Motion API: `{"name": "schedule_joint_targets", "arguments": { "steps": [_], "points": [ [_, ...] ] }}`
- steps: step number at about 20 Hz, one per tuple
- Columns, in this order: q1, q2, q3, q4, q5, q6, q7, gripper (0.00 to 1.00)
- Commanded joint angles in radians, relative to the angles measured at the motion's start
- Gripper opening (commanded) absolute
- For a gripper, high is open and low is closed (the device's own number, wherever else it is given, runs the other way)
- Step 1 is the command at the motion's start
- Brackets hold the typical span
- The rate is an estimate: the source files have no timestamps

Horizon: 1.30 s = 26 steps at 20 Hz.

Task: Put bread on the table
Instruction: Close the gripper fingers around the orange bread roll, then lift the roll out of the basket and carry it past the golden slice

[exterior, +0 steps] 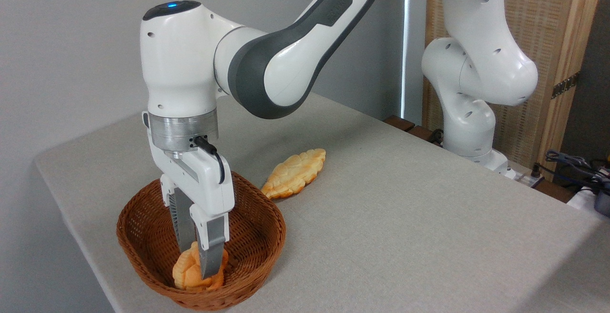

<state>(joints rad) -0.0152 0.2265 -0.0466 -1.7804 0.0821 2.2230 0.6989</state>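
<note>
At the lower left of the frame we see the end effector (pixel 198 258) reaching straight down into a brown woven basket (pixel 143 237), its two grey fingers (pixel 212 251) wide open on either side of the bread (pixel 188 272), a small lumpy golden-orange bun with knotted folds. We judge the fingers to be open around the bun, one in front of it and one behind. The bun sits low inside the basket near its front wall. The basket stands on the table (pixel 405 217), a broad light grey-beige surface with rounded corners, close to the table's near left edge. Just beyond the basket's far right rim, toward the middle of the frame, we see a long flat leaf-shaped bread (pixel 295 172), pale yellow, lying on the table apart from the basket. The white and grey arm (pixel 286 60) bends in from the upper middle of the frame, and a second white arm stands at the table's far right edge, in front of a woven panel with a wooden frame (pixel 548 41). At the far right edge of the frame we make out some dark cables (pixel 572 165).
</note>
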Motion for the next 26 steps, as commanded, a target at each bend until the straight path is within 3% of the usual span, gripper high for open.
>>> {"name": "schedule_joint_targets", "arguments": {
  "steps": [1,8,10,14,16,26],
  "points": [
    [0.001,-0.001,-0.006,-0.005,0.021,0.021,-0.004,0.40],
    [0.001,-0.006,-0.006,-0.001,0.019,0.021,-0.004,0.32],
    [0.001,-0.007,-0.007,0.001,0.009,0.021,-0.006,0.24],
    [0.000,-0.012,-0.007,0.004,0.007,0.021,-0.013,0.22],
    [0.000,-0.013,-0.009,0.007,0.005,0.021,-0.012,0.16],
    [-0.002,-0.070,-0.015,0.013,0.015,0.012,-0.004,0.15]
  ]
}}
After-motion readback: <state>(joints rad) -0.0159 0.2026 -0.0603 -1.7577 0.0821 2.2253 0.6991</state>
